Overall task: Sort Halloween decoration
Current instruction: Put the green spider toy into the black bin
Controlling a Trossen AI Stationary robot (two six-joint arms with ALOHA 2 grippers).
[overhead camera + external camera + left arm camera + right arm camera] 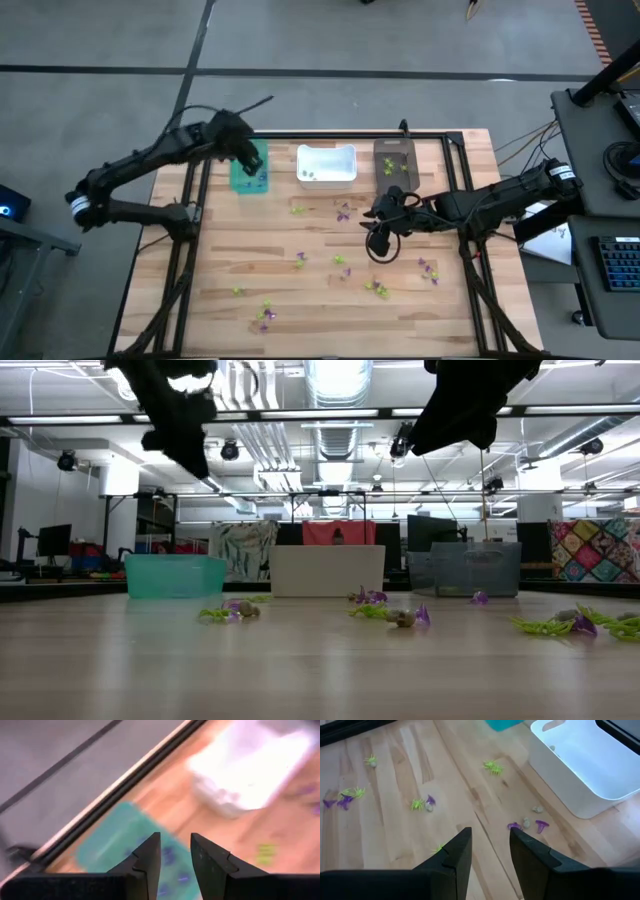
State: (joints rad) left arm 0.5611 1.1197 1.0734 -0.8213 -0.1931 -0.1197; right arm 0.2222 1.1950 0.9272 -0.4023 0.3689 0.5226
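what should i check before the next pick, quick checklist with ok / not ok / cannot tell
1. Left gripper open with nothing between its fingers: ok.
2. Left gripper over the teal bin: ok.
3. Right gripper open and empty: ok.
4. Purple trinkets near the white bin left on the table to pick: ok.
5. Sorting finished: not ok, lime-green trinkets lie loose.
6. Dark bin contents correct: cannot tell.

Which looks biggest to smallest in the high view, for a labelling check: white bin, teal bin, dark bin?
1. white bin
2. dark bin, partly hidden by the right arm
3. teal bin, partly covered by the left hand; ranking with dark bin unsure
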